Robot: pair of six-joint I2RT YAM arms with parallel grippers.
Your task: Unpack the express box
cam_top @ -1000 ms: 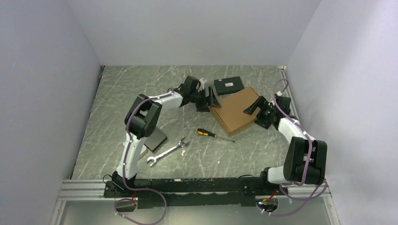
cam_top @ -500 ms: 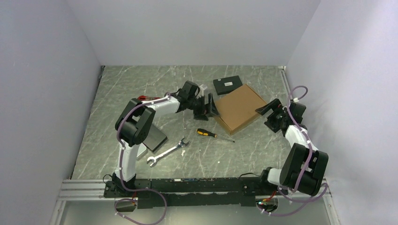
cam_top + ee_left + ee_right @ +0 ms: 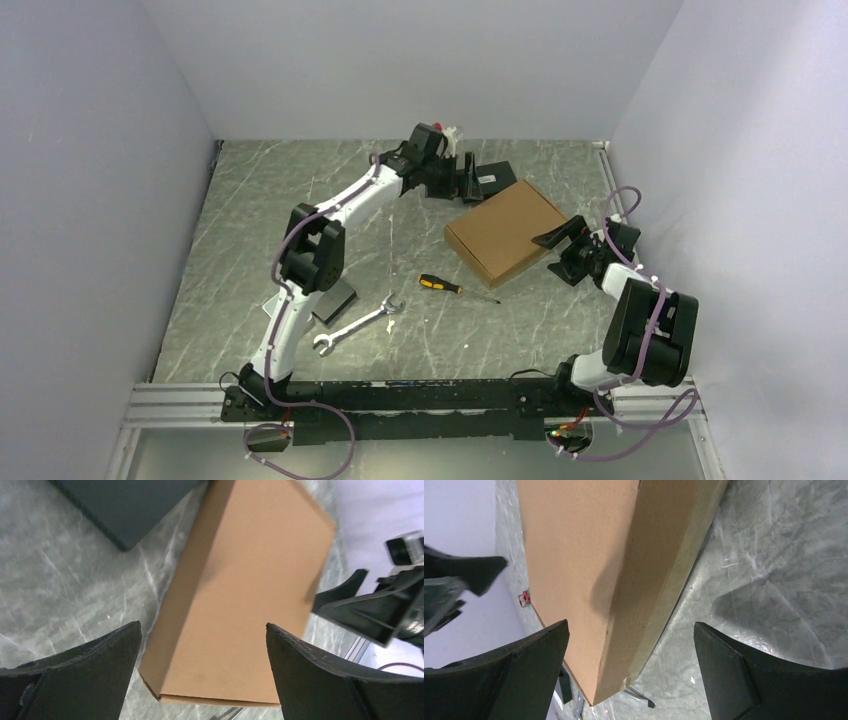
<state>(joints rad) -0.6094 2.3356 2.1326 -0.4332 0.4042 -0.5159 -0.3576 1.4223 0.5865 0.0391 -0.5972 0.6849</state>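
L hand (image 3: 468, 180) spread near far corner of closed express box (image 3: 505, 231); R hand (image 3: 560, 253) spread by its right edge

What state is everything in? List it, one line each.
express box: closed, lying flat.
left gripper: open, empty.
right gripper: open, empty.
small black box: closed, lying flat.
screwdriver: lying loose.
wrench: lying loose.

Seen from above, the left tool (image 3: 467, 183) covers part of the small black box (image 3: 503, 172). The label (image 3: 487, 180) on it is too small to read. The left arm (image 3: 350, 200) hides part of the grey slab (image 3: 338, 302). In the right wrist view, the express box (image 3: 589, 555) runs off the top edge.
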